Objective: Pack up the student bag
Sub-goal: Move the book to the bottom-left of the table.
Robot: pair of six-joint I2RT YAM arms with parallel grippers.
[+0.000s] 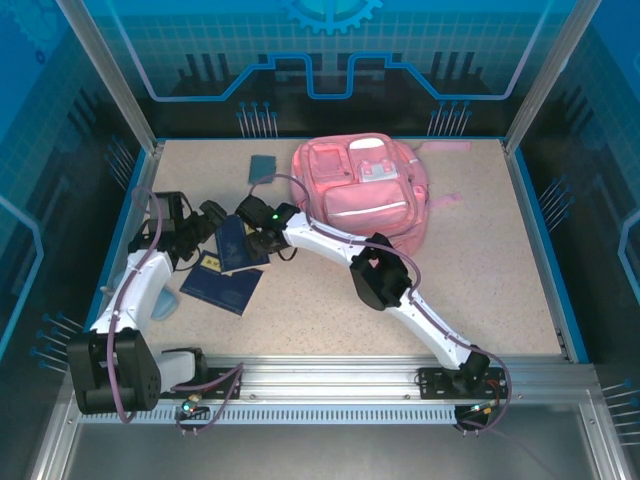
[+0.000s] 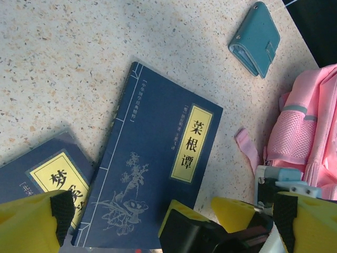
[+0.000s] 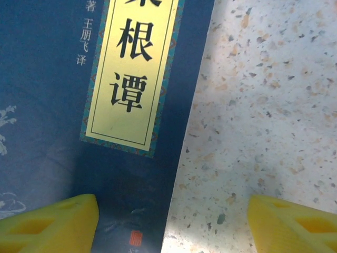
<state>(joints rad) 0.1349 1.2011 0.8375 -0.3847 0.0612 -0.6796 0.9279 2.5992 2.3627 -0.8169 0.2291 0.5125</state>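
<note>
My right end effector (image 3: 171, 224) straddles the blue book's (image 3: 63, 105) edge, fingers apart, gripping nothing. My left end effector (image 1: 205, 225) gapes wide nearby. The pink bag (image 1: 365, 195) lies at the counter's (image 1: 480, 280) back. This looks like the book pickup; next I need a clean pinch on that edge.

Speckled table (image 1: 480, 280): student bag (image 1: 365, 190), books (image 1: 222, 288), wallet (image 1: 262, 166)

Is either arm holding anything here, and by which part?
Nothing is held. The right gripper straddles an edge of the blue book, jaws open, with the book flat on the table; the left gripper hangs open.
</note>
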